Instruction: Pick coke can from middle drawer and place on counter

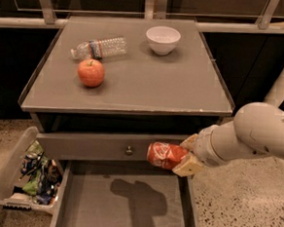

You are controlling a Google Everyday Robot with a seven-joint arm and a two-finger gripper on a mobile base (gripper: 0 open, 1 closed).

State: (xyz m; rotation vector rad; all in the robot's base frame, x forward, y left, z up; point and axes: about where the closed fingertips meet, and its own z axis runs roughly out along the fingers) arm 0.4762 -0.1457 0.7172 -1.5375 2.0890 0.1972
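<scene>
The coke can [164, 155], red with white lettering, lies sideways in my gripper [184, 155], which is shut on it. The gripper holds the can in the air above the open middle drawer [121, 207], in front of the closed drawer front above it and just below the counter's front edge. The drawer's grey floor is bare, with the can's shadow on it. The counter [149, 84] is a flat grey top with a thin raised rim. My white arm comes in from the right.
On the counter lie a red apple [90, 72], a plastic water bottle [100, 47] on its side and a white bowl [163, 39]. The closed drawer front has a small round knob [128, 150]. A clear bin [28, 178] of snack packets hangs at the left.
</scene>
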